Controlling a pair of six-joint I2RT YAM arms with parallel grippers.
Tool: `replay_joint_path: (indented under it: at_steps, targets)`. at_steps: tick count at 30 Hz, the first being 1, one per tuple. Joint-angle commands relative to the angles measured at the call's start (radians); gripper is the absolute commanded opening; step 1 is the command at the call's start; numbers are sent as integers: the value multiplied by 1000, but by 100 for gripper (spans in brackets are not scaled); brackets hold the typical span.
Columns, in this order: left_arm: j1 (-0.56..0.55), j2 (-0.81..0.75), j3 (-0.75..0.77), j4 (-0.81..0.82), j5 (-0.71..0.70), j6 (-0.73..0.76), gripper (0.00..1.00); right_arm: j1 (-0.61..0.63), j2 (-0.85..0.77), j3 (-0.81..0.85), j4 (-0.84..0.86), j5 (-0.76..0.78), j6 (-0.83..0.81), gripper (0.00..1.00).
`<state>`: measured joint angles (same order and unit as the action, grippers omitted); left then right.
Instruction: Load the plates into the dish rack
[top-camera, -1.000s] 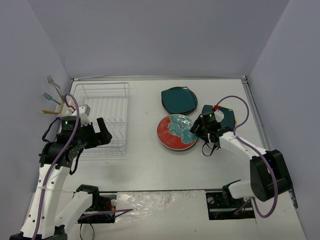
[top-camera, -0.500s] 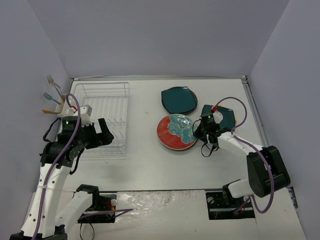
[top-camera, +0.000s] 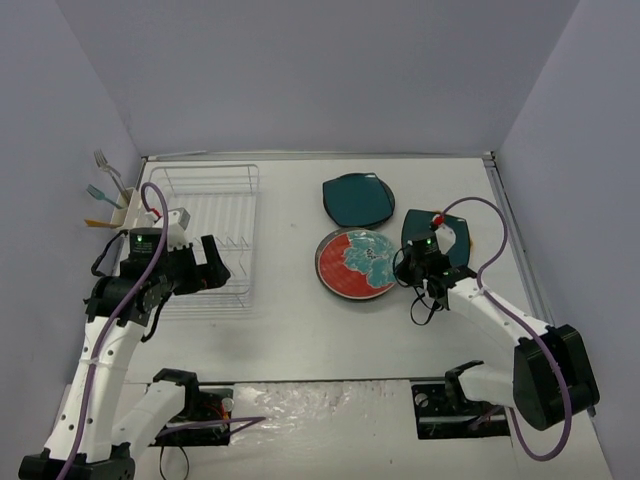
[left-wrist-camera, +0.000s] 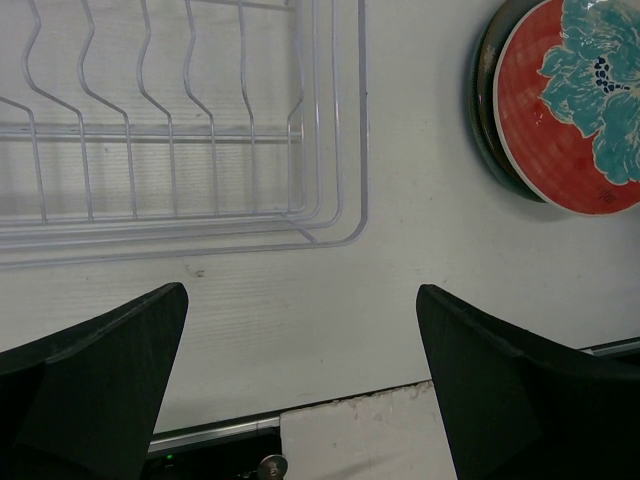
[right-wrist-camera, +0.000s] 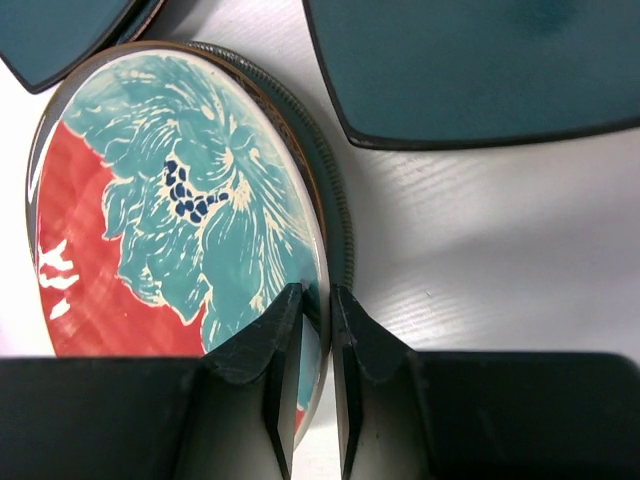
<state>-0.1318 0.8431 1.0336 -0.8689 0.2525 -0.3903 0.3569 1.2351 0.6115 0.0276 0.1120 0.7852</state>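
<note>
Where a second ago the right gripper (top-camera: 405, 268) stood with its fingers apart at the edge of the red plate (top-camera: 352, 265), it has now closed down and drawn slightly toward its own base. The plate has slid a little with it, so the teal flower sits more toward the gripper side than before. The left arm has drifted a touch toward the middle of the table (top-camera: 300, 330); the two teal plates have not stirred.

From the right wrist, the fingers (right-wrist-camera: 283, 350) are nearly together, with only a thin slot left, and the red plate's rim sits in that slot, pinched from both faces. The plate spreads away ahead of the fingertips and to their left. Under it, the rim of a darker plate (right-wrist-camera: 338, 200) peeks out just beyond the fingertips, on the right. One teal plate (right-wrist-camera: 480, 70) lies further ahead and to the right of the fingers, apart from the red one; the other teal plate (right-wrist-camera: 70, 30) shows ahead to the left.

The left gripper (left-wrist-camera: 300, 295) is spread wide and grips nothing, hovering over bare table. The dish rack (left-wrist-camera: 345, 215) lies ahead of its left finger, the near corner of the wire frame just beyond the gap. The red plate is ahead of its right finger, well apart from the rack.
</note>
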Motion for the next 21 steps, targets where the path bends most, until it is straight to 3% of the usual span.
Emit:
replay_joint_path:
  at_steps: [1,19,21]
  targets:
    - [-5,6,49,63,24,18,97,-9,-82,-46,-22,45,0,0]
    - [-5,21,13,88,54,19,97,-65,-266,-168,-23,-17,45,0]
    - [-5,21,11,88,57,19,97,-67,-278,-171,-23,-17,51,6]
